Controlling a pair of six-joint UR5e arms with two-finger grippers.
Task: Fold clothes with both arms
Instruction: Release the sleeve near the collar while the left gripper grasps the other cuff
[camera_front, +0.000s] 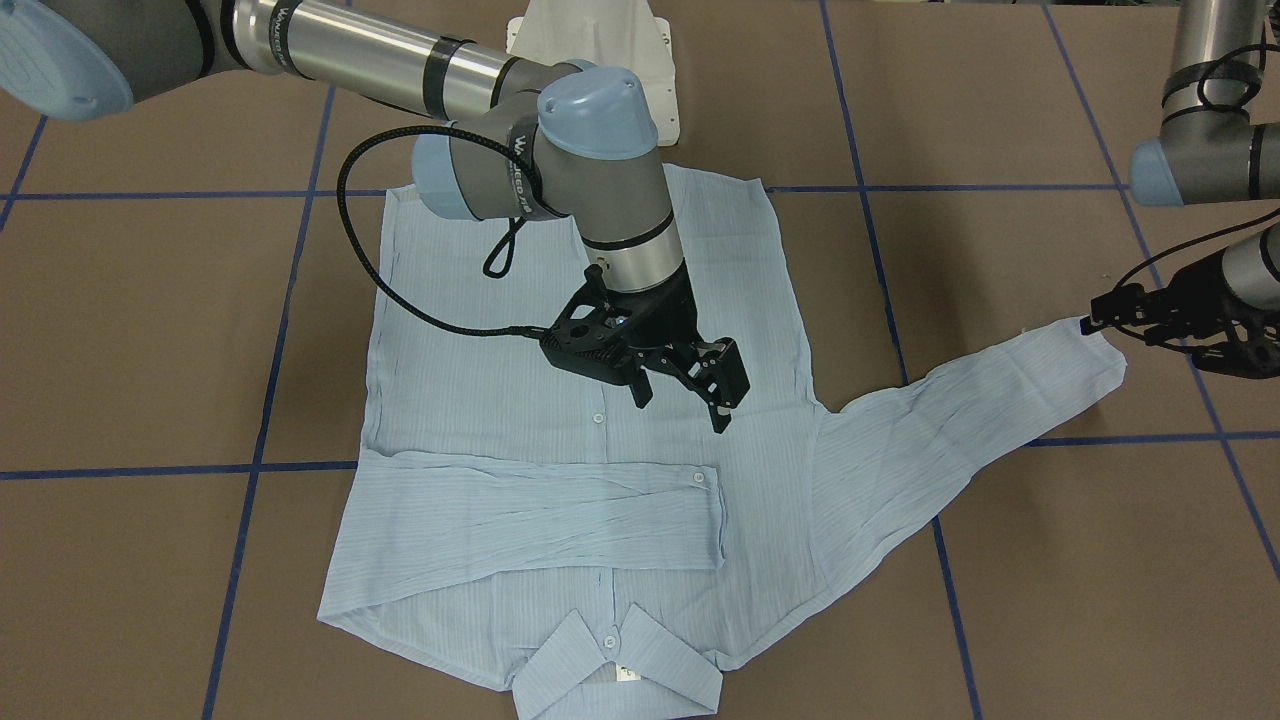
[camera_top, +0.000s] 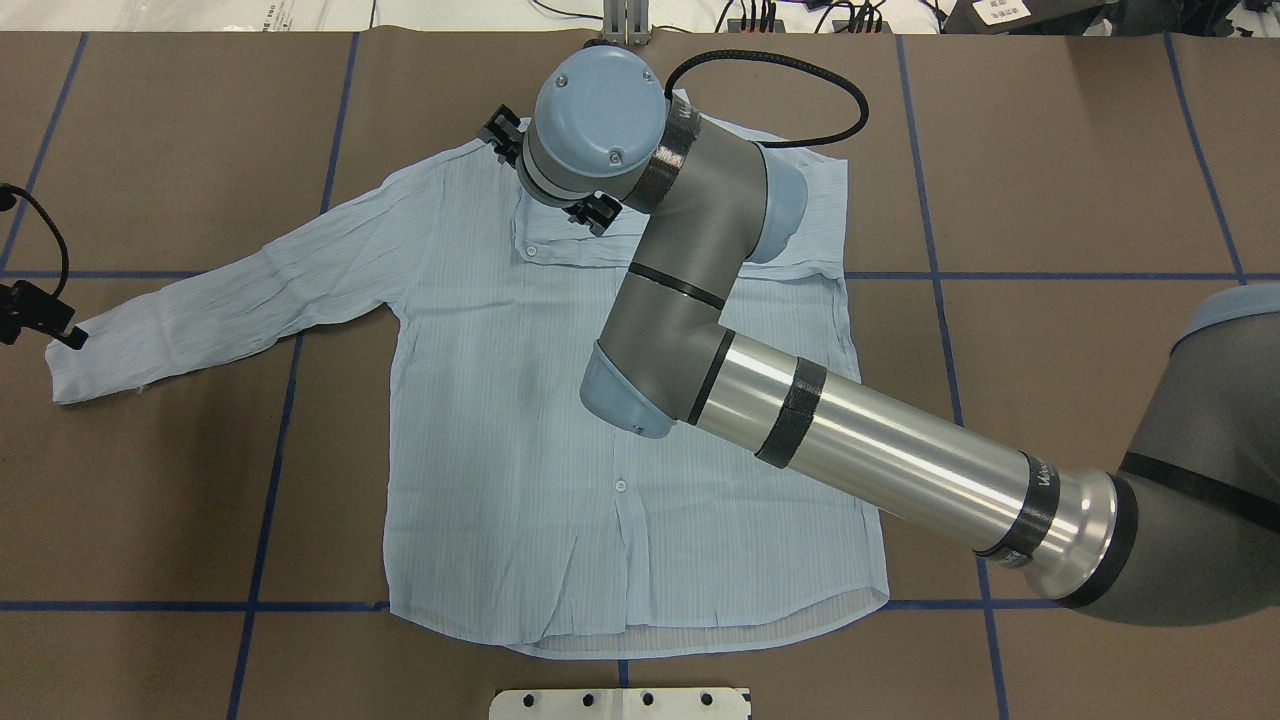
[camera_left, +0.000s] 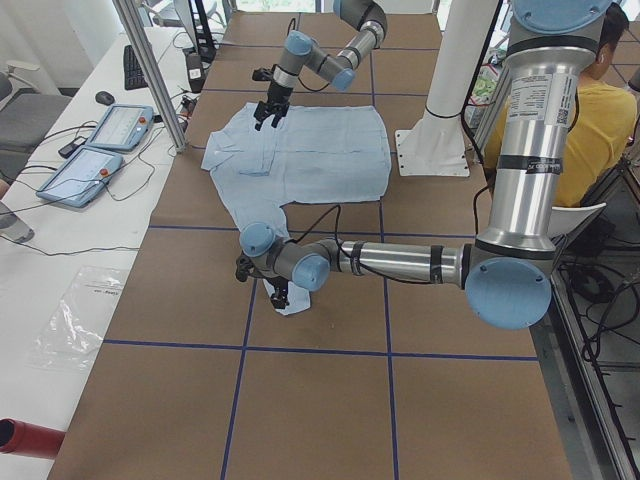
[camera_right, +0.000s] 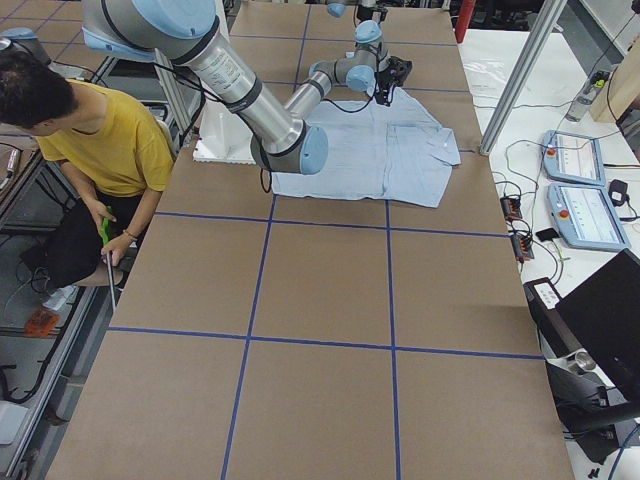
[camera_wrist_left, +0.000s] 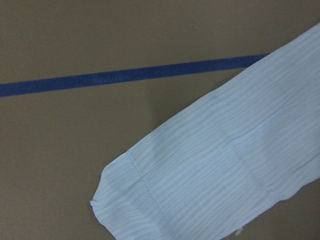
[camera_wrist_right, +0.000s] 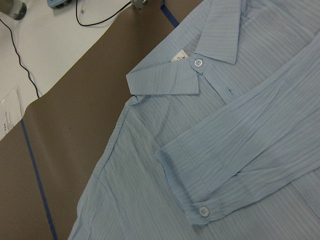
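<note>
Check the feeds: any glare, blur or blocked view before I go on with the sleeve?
Overhead exterior: sharp, but the right arm hides the neck of the shirt, and its silver tube glares. Left wrist-mounted: dim and slightly soft, only the cuff and blue tape. Right wrist-mounted: crisp on the collar. Exterior front-facing: even light, whole shirt clear.

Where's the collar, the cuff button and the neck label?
collar (camera_wrist_right: 165, 82): right wrist view, middle of its pointed flap.
cuff button (camera_wrist_right: 203, 210): right wrist view, its centre.
neck label (camera_wrist_right: 178, 57): right wrist view, its visible white corner.
</note>
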